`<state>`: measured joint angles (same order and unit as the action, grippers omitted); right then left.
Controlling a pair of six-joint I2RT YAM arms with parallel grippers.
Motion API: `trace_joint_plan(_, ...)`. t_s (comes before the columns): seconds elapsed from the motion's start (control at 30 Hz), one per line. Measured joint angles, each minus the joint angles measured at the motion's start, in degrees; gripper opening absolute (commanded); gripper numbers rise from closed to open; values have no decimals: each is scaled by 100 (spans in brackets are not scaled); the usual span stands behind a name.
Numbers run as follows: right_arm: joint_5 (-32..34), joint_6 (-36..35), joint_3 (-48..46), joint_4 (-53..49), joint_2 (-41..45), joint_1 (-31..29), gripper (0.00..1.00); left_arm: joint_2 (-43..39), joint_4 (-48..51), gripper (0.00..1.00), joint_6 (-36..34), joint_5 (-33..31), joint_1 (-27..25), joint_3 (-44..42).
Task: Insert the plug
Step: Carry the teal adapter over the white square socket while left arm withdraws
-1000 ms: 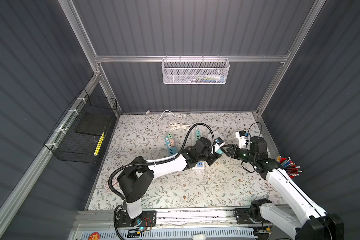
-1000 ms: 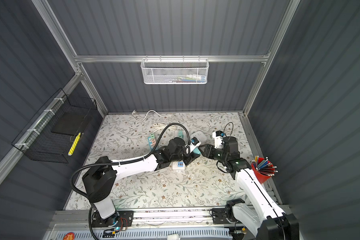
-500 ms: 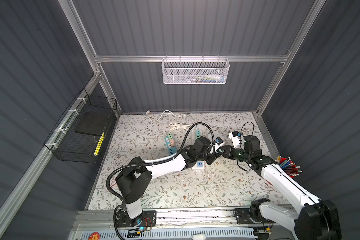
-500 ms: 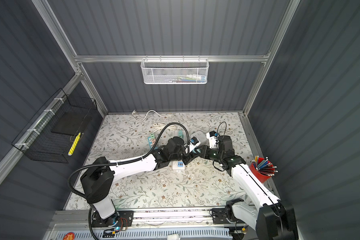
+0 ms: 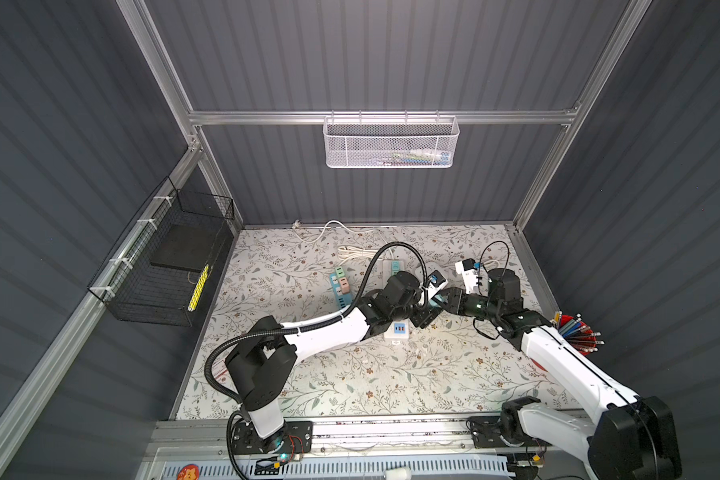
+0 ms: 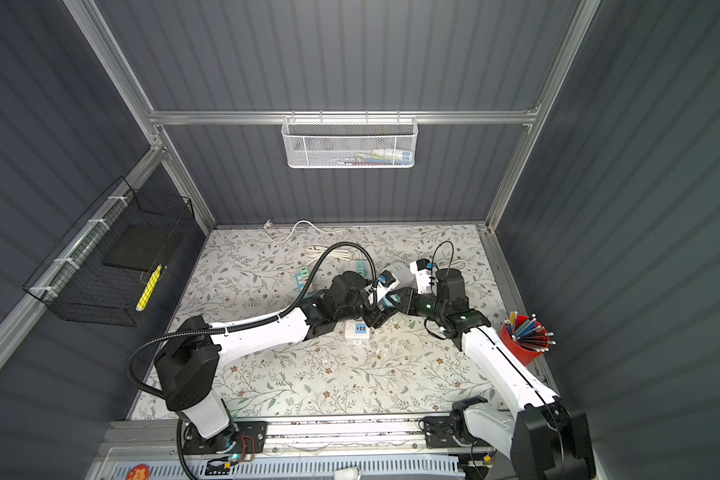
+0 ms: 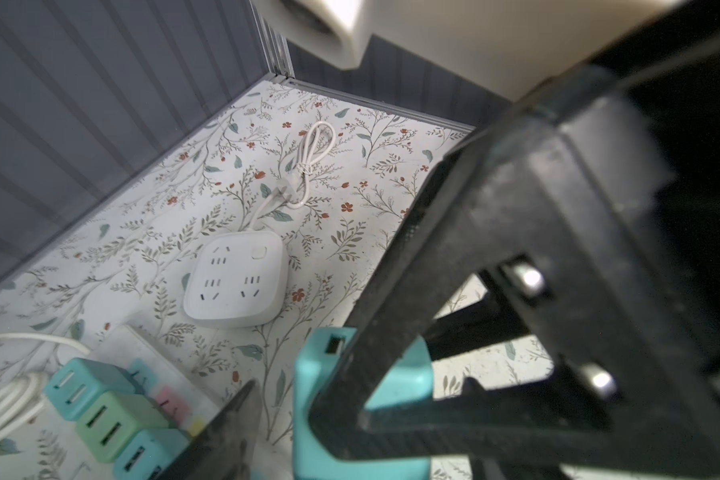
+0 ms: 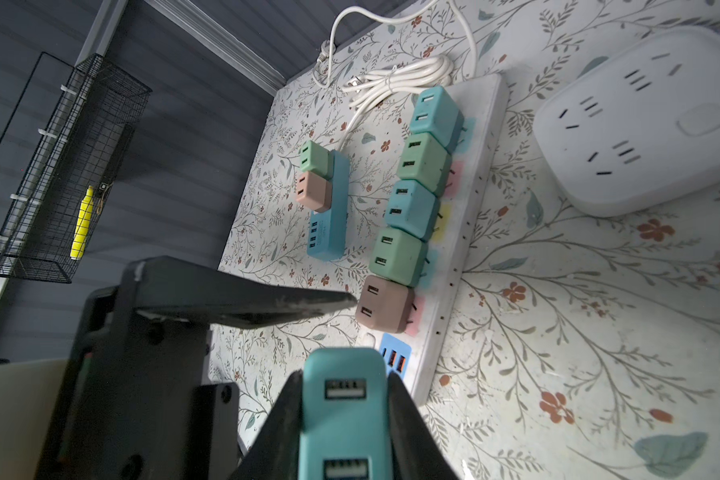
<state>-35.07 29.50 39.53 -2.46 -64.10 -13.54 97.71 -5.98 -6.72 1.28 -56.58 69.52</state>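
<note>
Mid-table, over the floral mat and white power strip.
Left gripper jaws apart. Right gripper clamped on teal plug, which is held well above the table, at the left gripper's fingers.

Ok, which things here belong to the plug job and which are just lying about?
Job: teal plug, shut in the right tool; left tool, open beside it; square block, its sockets free; long strip and blue strip, both holding plugs.
Lying about: pen cup; white basket on the back wall; black basket on the side wall.
</note>
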Motion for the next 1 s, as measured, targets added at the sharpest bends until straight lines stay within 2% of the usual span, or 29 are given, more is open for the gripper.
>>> trace_joint_plan(0.07,195,-125,144,26,-177,-2,24,-236,111,100,68,-131,0,-2)
trace_joint_plan(0.3,1495,-1062,732,179,-1075,0,22,-1469,164,100,199,-1054,55,-323)
trace_joint_plan(0.47,2162,-1818,1255,240,-1978,11,21,-1858,240,100,343,-1471,621,-542)
trace_joint_plan(0.63,2402,-2380,2020,203,-2881,9,22,-1867,444,100,498,-1722,1207,-730)
trace_joint_plan(0.83,2549,-2813,2741,59,-3600,-13,21,-1893,487,100,549,-1738,1163,-911)
trace_joint_plan(1.0,2610,-2863,3401,-341,-4098,-11,19,-1939,487,100,553,-1735,1156,-922)
